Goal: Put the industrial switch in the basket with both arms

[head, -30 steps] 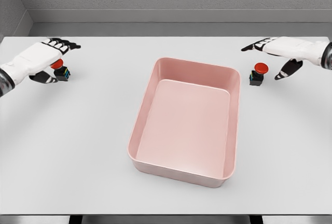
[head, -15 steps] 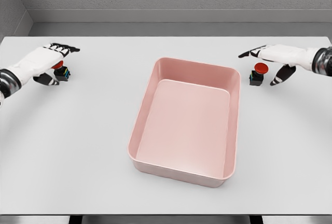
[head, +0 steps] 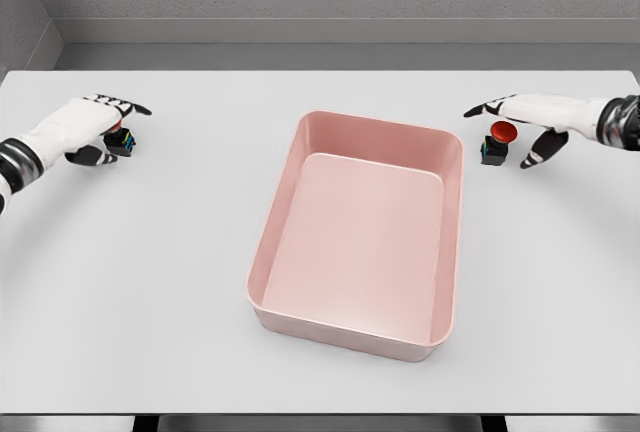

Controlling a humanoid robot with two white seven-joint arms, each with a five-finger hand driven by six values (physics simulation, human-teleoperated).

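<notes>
Two industrial switches, each a black box with a red push button, stand on the white table. The left switch [head: 123, 141] is partly hidden under my left hand [head: 106, 128], whose fingers reach over its top while the thumb sits low on its near left side. The right switch [head: 497, 143] stands just right of the basket's far corner. My right hand [head: 510, 128] hovers over it with fingers stretched out above the red button and the thumb down to its right. Neither hand is closed on a switch. The pink rectangular basket [head: 263, 252] lies empty at the table's middle.
The white table [head: 150, 282] runs to a grey wall at the back and a front edge at the bottom of the view. Only the basket and the two switches stand on it.
Both hands have sunk lower around their switches. The left hand now covers more of its switch, and the right hand's fingers have dropped close over the red button.
</notes>
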